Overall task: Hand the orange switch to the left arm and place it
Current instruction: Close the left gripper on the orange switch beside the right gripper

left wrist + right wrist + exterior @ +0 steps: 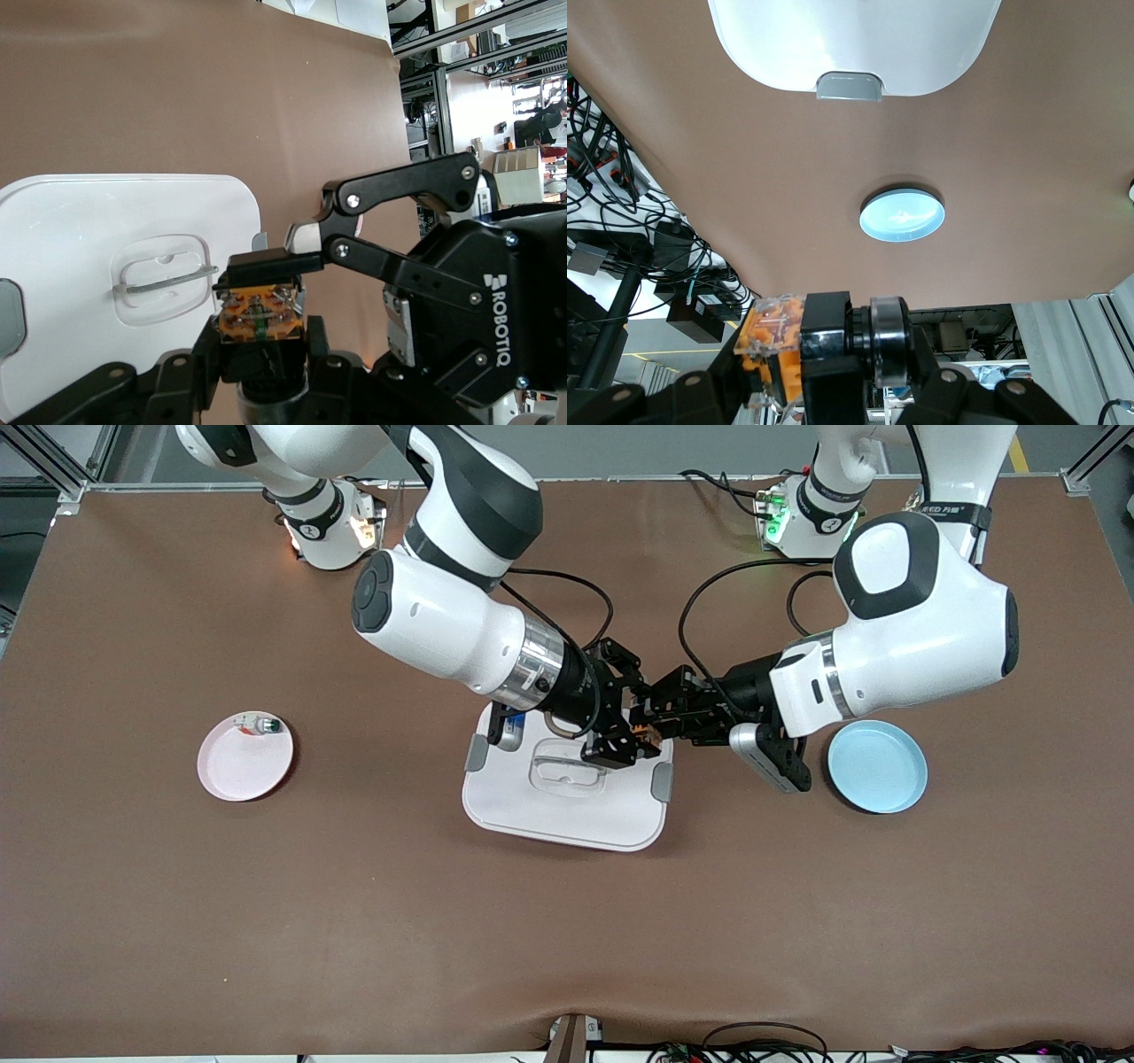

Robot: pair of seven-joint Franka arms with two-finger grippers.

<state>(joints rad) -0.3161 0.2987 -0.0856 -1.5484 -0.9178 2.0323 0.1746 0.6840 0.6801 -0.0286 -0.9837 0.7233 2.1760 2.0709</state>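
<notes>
Now, over the box (567, 797), the left pincer (654, 722) and the right pincer (631, 735) both clamp the orange switch (647, 735); handover underway, next the right should probably release.

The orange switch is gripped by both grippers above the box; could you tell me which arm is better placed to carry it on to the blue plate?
Probably the left: its left gripper is shut on the orange switch, and the blue plate lies at its end.
</notes>
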